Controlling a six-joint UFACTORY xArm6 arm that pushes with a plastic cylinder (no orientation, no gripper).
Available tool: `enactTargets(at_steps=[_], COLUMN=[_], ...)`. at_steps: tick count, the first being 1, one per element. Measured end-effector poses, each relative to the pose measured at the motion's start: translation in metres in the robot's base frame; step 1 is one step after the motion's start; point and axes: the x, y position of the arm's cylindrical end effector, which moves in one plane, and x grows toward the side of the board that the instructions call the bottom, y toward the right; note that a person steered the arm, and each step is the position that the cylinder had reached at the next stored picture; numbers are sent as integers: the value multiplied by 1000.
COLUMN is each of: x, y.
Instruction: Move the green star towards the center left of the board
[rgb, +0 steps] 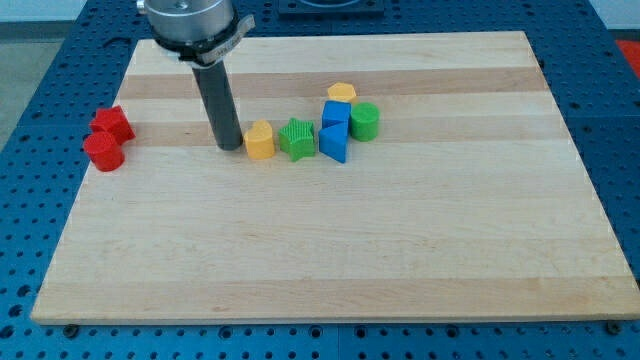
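The green star (297, 138) lies near the middle of the wooden board (330, 250), a little above centre. A yellow block (260, 141) sits just off its left side. A blue triangle block (333, 145) is right of the star, with a blue cube (337, 114) just above that. My tip (229, 146) is on the board just left of the yellow block, close to it, with the yellow block between it and the star.
A yellow hexagon block (341, 93) sits above the blue cube and a green cylinder (365, 121) to its right. Two red blocks (113, 123) (103, 152) sit at the board's left edge.
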Motion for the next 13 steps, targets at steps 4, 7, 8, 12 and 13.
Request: enactTargets(at_steps=[4,7,8,12,13], x=[12,31,47,35,37], y=[75,102,61,54,99])
